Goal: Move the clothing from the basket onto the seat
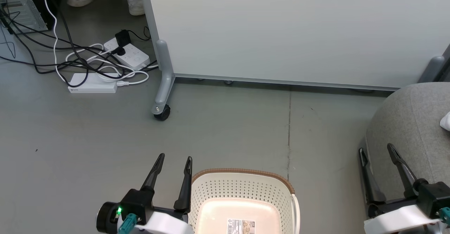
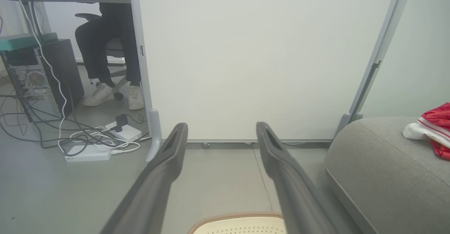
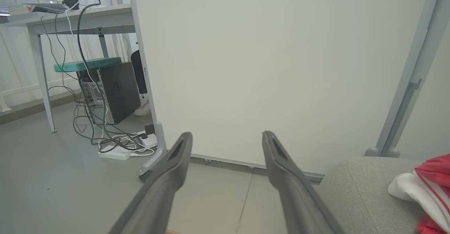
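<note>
Basket bare, clothing on the seat, both grippers spread wide and holding nothing.

The grey seat (image 1: 411, 121) carries the red-and-white clothing (image 2: 434, 128) at its far right. The basket (image 1: 242, 172) on the floor shows a bare bottom, so the task looks done. The right gripper (image 1: 376, 149) hangs just beside the seat's front, and a careless swing could snag the fabric. The left gripper (image 1: 175, 157) sits near the basket rim and could knock it. The sticker (image 1: 240, 226) seems to carry a barcode, but its print is too small to read.
</note>
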`<state>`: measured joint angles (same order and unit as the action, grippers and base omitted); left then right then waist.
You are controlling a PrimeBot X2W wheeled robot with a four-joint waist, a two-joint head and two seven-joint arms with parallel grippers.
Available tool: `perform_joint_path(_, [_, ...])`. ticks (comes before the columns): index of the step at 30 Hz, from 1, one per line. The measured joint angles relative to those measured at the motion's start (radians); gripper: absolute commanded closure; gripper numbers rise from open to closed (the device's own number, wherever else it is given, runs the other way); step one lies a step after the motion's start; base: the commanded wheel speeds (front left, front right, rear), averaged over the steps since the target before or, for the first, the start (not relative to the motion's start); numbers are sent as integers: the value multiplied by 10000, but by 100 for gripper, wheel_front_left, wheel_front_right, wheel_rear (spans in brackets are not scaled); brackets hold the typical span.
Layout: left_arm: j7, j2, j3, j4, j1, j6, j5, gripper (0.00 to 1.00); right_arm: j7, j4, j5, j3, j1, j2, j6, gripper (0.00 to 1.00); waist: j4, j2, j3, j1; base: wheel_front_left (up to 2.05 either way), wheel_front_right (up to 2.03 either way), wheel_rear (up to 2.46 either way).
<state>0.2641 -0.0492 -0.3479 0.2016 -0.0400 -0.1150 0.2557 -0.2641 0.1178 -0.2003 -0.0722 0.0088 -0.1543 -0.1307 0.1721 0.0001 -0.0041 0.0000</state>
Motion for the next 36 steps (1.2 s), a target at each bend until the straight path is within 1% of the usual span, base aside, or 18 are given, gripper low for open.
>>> perform_joint_path(4, [0,6,111,-33,162,-21,102,0,2,165,111,2,4,-10,0,0,56,0,10,0,0,0,0])
perform_joint_path(25, [0,6,150,-123,159,10,251,0,0,251,146,-35,-36,52,0,0,10,0,60,0,0,0,0])
perform_joint_path(28, [0,6,182,-82,159,21,514,0,0,265,130,-52,-37,44,0,0,16,0,55,0,0,0,0])
perform_joint_path(33, [-2,6,75,230,151,272,589,0,0,274,115,-75,-42,13,0,0,22,0,44,0,0,0,0])
perform_joint_path(36, [-2,8,50,347,152,558,1057,0,0,274,115,-92,-50,-4,0,0,20,0,45,0,0,0,0])
